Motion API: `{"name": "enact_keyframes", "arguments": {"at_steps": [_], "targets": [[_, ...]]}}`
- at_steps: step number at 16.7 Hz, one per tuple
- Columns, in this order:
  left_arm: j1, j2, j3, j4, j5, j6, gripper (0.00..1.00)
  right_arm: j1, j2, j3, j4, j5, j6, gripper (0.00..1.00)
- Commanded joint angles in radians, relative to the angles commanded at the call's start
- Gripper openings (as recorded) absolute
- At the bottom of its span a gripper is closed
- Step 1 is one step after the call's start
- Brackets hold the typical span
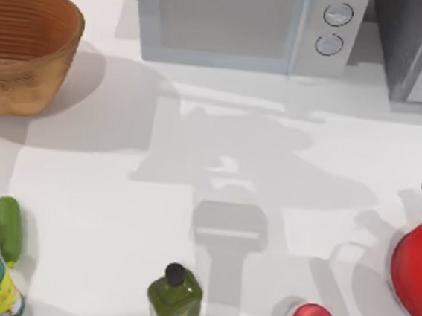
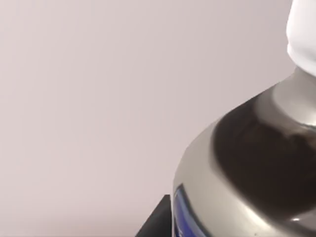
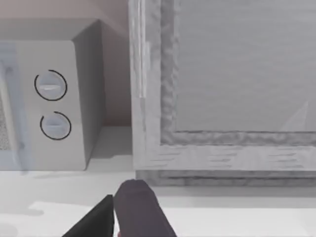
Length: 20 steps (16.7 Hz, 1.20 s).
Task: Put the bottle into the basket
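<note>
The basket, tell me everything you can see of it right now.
The basket is a large oval wicker one, tan-orange, with ribbed woven sides and a darker hollow inside. It stands upright at the table's far left corner, partly cut off by the top view's left edge, left of the microwave. Nothing can be seen inside it, and nothing touches it but the table, where it casts a shadow to its right.

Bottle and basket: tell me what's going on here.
The sauce bottle fills the left wrist view at close range, white cap and grey neck up. It looks carried by the left hand, though the grip is hidden. The wicker basket stands at the top view's upper left, not yet holding it. The right hand is parked facing the grey cabinet.
</note>
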Motion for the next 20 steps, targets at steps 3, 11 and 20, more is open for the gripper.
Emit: {"name": "enact_keyframes", "arguments": {"at_steps": [3, 11, 20], "targets": [[-0.005, 0.02, 0.001, 0.018, -0.003, 0.002, 0.0, 0.0, 0.0, 0.0, 0.0, 0.0, 0.0, 1.0], [-0.011, 0.197, 0.015, 0.179, -0.007, 0.0, 0.0, 0.0, 0.0, 0.0, 0.0, 0.0, 0.0, 1.0], [-0.012, 0.211, 0.017, 0.194, -0.009, -0.001, 0.3, 0.0, 0.0, 0.0, 0.0, 0.0, 0.0, 1.0]]}}
